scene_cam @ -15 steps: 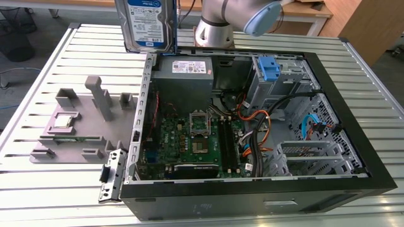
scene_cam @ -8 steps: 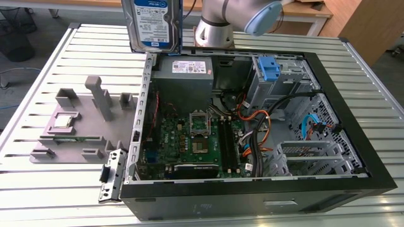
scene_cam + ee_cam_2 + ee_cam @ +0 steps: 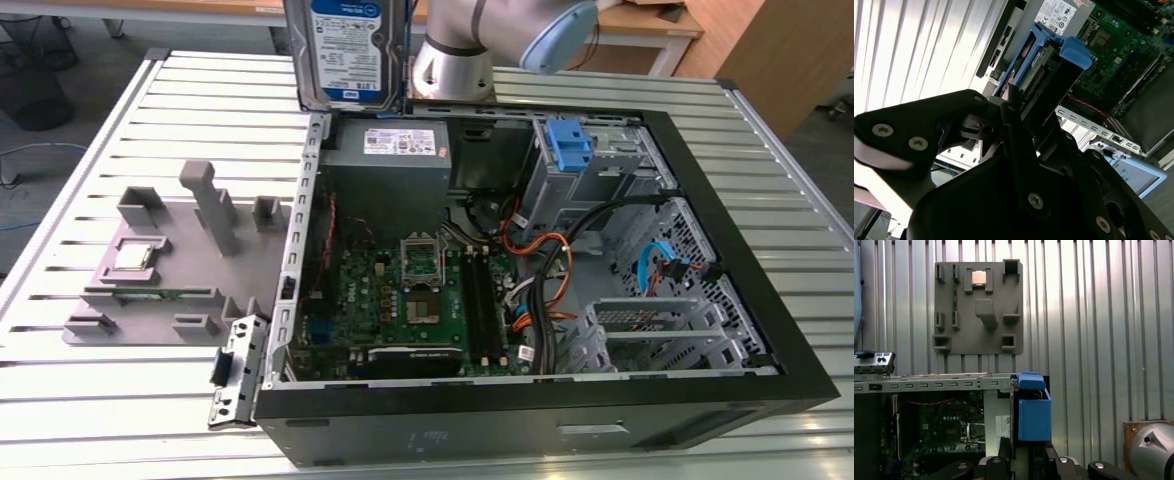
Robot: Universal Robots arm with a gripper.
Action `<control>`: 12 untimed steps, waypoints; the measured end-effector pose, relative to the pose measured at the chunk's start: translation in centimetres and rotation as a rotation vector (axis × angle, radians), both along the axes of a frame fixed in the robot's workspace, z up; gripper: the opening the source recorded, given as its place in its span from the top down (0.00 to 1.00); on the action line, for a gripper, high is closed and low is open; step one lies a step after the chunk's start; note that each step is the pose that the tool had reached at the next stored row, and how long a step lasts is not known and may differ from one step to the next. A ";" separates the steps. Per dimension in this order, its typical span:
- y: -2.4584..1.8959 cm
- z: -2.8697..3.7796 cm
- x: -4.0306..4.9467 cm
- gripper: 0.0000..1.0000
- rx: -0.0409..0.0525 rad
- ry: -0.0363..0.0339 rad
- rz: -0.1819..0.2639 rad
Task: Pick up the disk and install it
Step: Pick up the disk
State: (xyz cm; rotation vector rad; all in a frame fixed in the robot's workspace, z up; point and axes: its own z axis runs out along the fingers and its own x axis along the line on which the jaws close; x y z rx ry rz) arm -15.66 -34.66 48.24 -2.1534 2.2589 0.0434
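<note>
In the exterior view the disk (image 3: 350, 50) hangs upright in the air above the back corner of the open computer case (image 3: 747, 300), on the exterior view's left, its white-and-blue label facing the camera. Both wrist views show my gripper (image 3: 1016, 102) (image 3: 1024, 460) shut on the disk. Its blue side rail (image 3: 1074, 52) (image 3: 1034, 415) sticks out past the black fingers (image 3: 1019, 145). The robot arm (image 3: 467, 45) stands just behind the case.
Inside the case are a grey power supply box (image 3: 387, 150), a motherboard (image 3: 400, 300), loose cables and a drive cage holding a bare blue bracket (image 3: 567, 150). A grey fixture plate (image 3: 174, 270) (image 3: 979, 305) lies on the slatted metal table (image 3: 107, 400) at the exterior view's left.
</note>
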 end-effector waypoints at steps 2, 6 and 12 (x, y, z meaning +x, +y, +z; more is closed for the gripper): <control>0.00 0.00 0.53 0.65 0.0000 0.0000 0.000; 0.00 0.00 1.42 0.65 0.0000 0.0000 0.000; 0.00 -0.01 2.49 0.65 0.0000 0.0000 0.000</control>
